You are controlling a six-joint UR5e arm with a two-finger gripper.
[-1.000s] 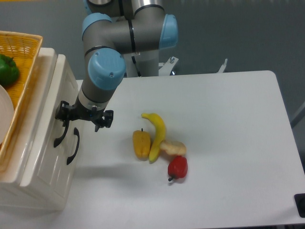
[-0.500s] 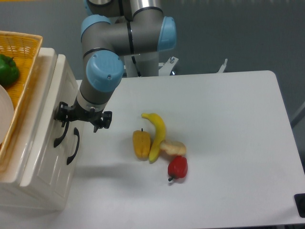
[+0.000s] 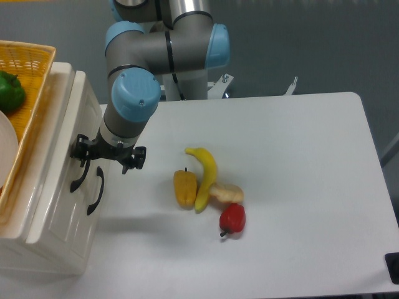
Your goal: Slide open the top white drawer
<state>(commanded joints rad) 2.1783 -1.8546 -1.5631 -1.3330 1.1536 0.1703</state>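
The top white drawer (image 3: 73, 134) is the upper part of the cream cabinet at the left, and it looks closed. Its black curved handle (image 3: 77, 180) runs down the front, beside the lower drawer's handle (image 3: 96, 192). My gripper (image 3: 109, 157) hangs from the blue wrist with its jaws spread wide. Its left finger (image 3: 80, 149) sits at the upper end of the top handle, touching or nearly touching it. Its right finger (image 3: 138, 157) is over the table. Nothing is held.
A yellow wicker basket (image 3: 28, 68) with a green pepper (image 3: 10, 90) sits on the cabinet. On the table lie a banana (image 3: 206, 174), a yellow pepper (image 3: 184, 188), a beige piece (image 3: 228, 194) and a red pepper (image 3: 232, 218).
The arm and gripper have shifted slightly left, toward the cabinet front. The drawer has not moved.
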